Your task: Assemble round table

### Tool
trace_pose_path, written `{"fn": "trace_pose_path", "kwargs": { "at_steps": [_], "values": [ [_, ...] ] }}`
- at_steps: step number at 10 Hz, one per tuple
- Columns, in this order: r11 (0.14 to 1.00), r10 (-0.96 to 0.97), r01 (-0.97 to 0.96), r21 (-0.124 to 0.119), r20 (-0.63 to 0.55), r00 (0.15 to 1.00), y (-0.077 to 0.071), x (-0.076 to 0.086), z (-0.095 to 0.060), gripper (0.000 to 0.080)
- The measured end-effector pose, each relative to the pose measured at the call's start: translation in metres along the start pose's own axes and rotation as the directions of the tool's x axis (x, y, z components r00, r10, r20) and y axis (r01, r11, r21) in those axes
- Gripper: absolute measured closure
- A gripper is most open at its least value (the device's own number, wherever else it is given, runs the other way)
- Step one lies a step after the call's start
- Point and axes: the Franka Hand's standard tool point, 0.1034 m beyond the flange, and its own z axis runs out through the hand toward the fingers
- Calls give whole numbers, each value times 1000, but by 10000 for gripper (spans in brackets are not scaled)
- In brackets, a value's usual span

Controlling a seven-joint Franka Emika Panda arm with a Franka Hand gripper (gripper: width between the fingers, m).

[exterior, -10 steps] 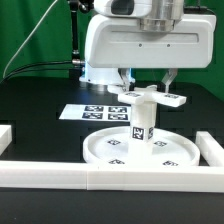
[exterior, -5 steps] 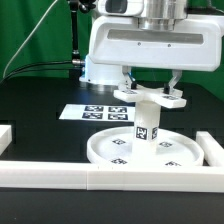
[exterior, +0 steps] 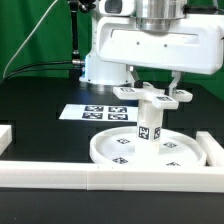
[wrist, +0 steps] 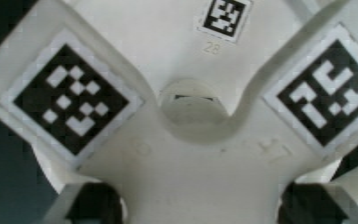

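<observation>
The large rimmed round disc (exterior: 143,150) lies flat on the black table near the front rail. The short cylindrical leg (exterior: 148,123) stands upright on its middle. The cross-shaped foot (exterior: 152,95) sits on top of the leg, its tagged arms spreading sideways. My gripper (exterior: 152,88) comes straight down over the foot and is shut on it, one finger on each side. In the wrist view the foot (wrist: 190,110) fills the picture, with its centre hub and tagged arms, and the dark fingertips (wrist: 91,202) sit in the notches on either side of the centre.
The marker board (exterior: 92,112) lies flat behind the disc towards the exterior view's left. Long white border rails (exterior: 60,174) run along the front and both sides. A green curtain hangs behind.
My gripper and the foot have shifted slightly to the exterior view's right and turned a good way on top of the leg. The disc has shifted a little right with them.
</observation>
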Motion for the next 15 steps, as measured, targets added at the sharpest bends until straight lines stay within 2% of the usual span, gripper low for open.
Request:
{"fn": "trace_pose_path", "kwargs": {
  "at_steps": [4, 9, 11, 13, 15],
  "values": [
    [976, 219, -219, 10, 10, 976, 0, 0, 0, 363],
    [891, 454, -454, 21, 29, 891, -1, 1, -1, 363],
    [827, 562, -562, 26, 33, 827, -1, 1, -1, 363],
    [723, 689, -689, 50, 29, 725, -1, 2, 2, 363],
    [595, 801, -801, 64, 37, 598, -1, 2, 2, 363]
  ]
}}
